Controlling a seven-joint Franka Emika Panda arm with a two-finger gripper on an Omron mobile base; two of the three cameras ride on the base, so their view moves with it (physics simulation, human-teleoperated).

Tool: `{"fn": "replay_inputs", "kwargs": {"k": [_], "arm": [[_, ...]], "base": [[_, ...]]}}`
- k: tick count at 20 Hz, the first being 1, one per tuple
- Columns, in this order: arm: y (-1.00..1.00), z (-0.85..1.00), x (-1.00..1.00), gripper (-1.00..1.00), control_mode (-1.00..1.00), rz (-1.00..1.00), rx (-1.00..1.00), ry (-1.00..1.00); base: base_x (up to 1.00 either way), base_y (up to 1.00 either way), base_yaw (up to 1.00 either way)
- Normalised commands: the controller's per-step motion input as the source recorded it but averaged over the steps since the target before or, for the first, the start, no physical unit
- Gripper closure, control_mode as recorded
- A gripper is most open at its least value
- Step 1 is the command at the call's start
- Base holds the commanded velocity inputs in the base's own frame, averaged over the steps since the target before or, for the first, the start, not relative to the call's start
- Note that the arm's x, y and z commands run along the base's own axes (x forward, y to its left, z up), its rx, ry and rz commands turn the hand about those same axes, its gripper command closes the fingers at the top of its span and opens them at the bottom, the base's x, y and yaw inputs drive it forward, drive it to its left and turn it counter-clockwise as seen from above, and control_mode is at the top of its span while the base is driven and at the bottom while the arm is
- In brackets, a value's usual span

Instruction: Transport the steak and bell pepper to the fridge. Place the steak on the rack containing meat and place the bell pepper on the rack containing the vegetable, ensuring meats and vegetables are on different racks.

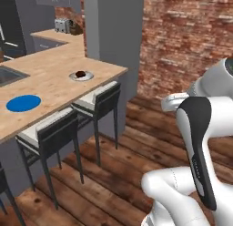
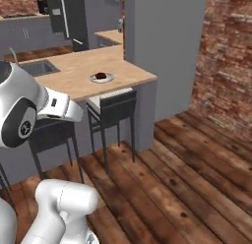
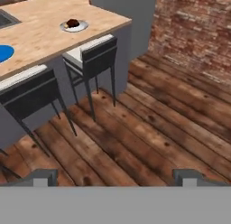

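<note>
Wooden counter (image 1: 54, 70) near brick wall, at least 3 stools (image 1: 98, 102) tucked under. Steak (image 1: 80, 74) sits on small plate (image 1: 86, 78) near counter edge. Gripper (image 3: 116, 175) spread wide, holding nothing, over floor.

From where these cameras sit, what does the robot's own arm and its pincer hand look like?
The arm is glossy white, built of thick rounded segments, with a long black panel along one link and a black round joint cap bearing small white marks. No loose cables show. The gripper ends in two small, blocky dark grey fingertips.
</note>
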Motion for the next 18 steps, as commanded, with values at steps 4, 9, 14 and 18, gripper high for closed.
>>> {"fn": "replay_inputs", "kwargs": {"k": [4,9,14,18], "arm": [[0.00,0.00,0.00,-1.00,1.00,0.00,0.00,0.00],[0.00,0.00,0.00,-1.00,1.00,0.00,0.00,0.00],[0.00,0.00,0.00,-1.00,1.00,0.00,0.00,0.00],[0.00,0.00,0.00,-1.00,1.00,0.00,0.00,0.00]], "base": [[1.00,-0.71,0.52],[1.00,-0.81,0.51],[0.99,-0.84,0.54],[0.95,-0.80,0.55]]}}
